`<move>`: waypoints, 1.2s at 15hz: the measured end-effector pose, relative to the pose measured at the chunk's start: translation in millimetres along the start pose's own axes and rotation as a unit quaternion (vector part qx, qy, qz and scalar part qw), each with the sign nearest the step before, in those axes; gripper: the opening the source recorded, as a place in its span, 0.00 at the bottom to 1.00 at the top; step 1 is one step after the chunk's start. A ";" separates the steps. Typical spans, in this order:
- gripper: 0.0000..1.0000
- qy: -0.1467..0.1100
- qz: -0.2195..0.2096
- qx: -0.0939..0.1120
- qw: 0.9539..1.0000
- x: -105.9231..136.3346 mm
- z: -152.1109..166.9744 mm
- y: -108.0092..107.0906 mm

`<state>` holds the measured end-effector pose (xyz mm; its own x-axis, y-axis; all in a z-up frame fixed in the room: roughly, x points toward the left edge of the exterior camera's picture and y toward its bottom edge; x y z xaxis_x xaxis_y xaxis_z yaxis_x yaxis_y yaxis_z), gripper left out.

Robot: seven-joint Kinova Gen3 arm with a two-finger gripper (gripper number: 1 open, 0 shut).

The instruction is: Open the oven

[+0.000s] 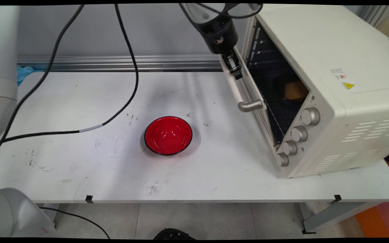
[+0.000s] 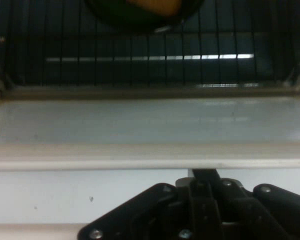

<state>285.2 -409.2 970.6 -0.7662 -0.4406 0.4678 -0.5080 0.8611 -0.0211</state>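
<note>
My gripper [image 1: 235, 70] is at the door [image 1: 252, 88] of a cream toaster oven [image 1: 333, 67] on the table's right side. Its fingers are shut and tucked in against the door's long handle [image 1: 234, 88], near the handle's far end. The door stands partly open. In the hand view my gripper [image 2: 205, 175] reaches the pale handle bar [image 2: 140, 157], with the wire rack [image 2: 140, 55] beyond it. A dark dish holding something yellow [image 1: 294, 89] sits on the rack inside the oven, and the dish [image 2: 140, 12] shows at the top of the hand view.
An empty red bowl with a black rim [image 1: 168, 135] stands on the white table [image 1: 79, 168], left of the oven. Black cables [image 1: 127, 84] hang from the arm and trail across the table's left half. Several knobs [image 1: 299, 133] line the oven's front.
</note>
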 end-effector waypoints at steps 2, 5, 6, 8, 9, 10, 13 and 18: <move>0.00 -0.004 0.000 -0.001 1.000 -7.5 2.7 -0.5; 0.00 -0.008 -0.001 -0.003 1.000 -20.9 7.3 -1.2; 0.00 -0.009 -0.002 -0.004 1.000 -24.3 8.4 -1.2; 0.00 -0.010 -0.002 -0.006 1.000 -32.5 11.0 -1.3; 0.00 -0.009 -0.002 -0.007 1.000 -37.2 12.7 -1.3; 0.00 -0.009 -0.002 -0.007 1.000 -40.9 14.1 -1.2; 0.00 -0.006 -0.002 -0.009 1.000 -54.3 19.4 -1.0; 0.00 0.000 -0.001 -0.007 1.000 -78.5 27.7 -0.1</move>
<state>334.5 -381.7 909.4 -0.7647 -0.4425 0.4684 -0.5044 0.8634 -0.0080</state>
